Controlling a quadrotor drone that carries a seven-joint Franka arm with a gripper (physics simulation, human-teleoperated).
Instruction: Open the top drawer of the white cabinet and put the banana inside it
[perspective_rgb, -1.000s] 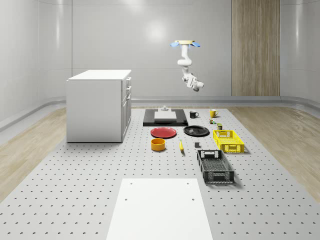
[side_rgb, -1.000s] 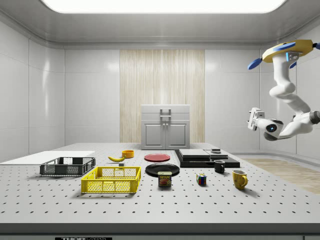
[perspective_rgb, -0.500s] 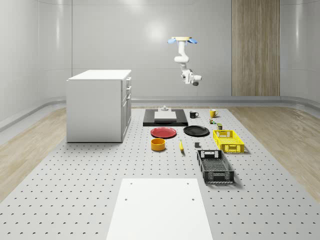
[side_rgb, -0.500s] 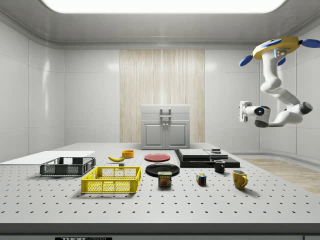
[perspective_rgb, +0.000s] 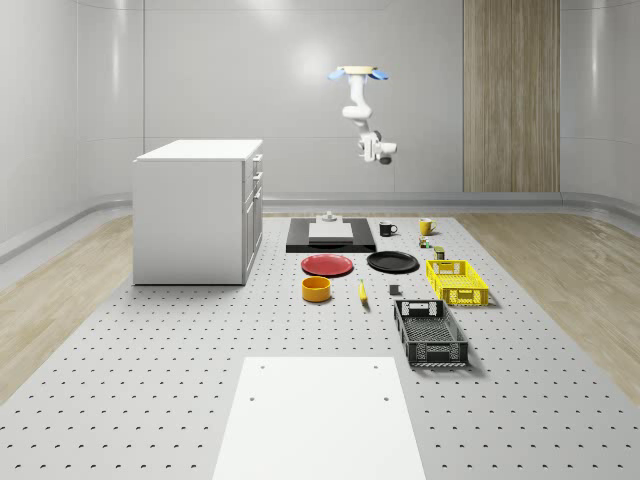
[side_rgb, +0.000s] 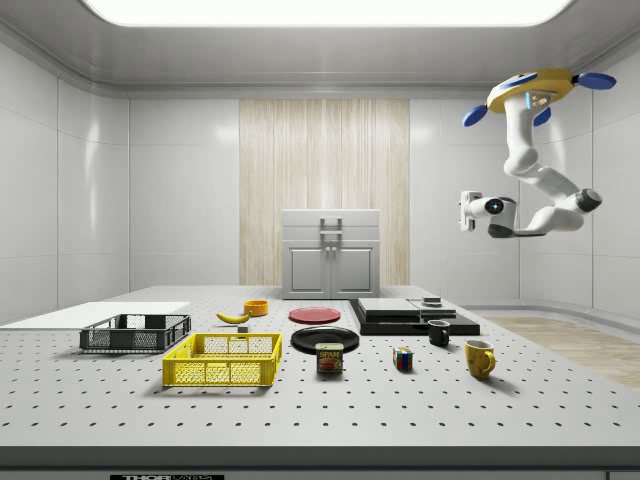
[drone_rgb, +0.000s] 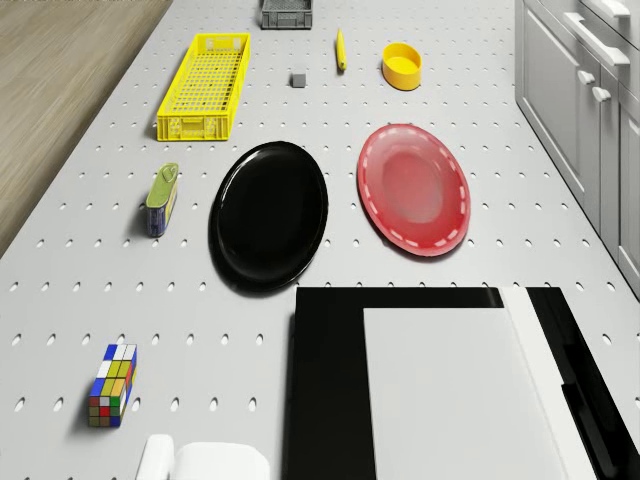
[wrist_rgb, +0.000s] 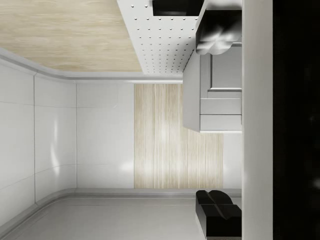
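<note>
Gripper: my gripper (side_rgb: 467, 211) hangs in open air, touching nothing and carrying nothing; I cannot tell how far the fingers are spread.
Aim: it points level toward the white cabinet (side_rgb: 331, 254), which I judge is a lining-up for the top drawer (side_rgb: 331, 235).
Drone: my drone (side_rgb: 538, 93) hovers high, well apart from the cabinet, over the far end of the table by the black tray (perspective_rgb: 331, 240).
Drawer: closed, its handle untouched.
Banana: the banana (perspective_rgb: 362, 292) lies on the table well away from the cabinet front, just beyond the yellow bowl (perspective_rgb: 316, 289) from it.
Reason: drawer first, fruit after, I reckon.
</note>
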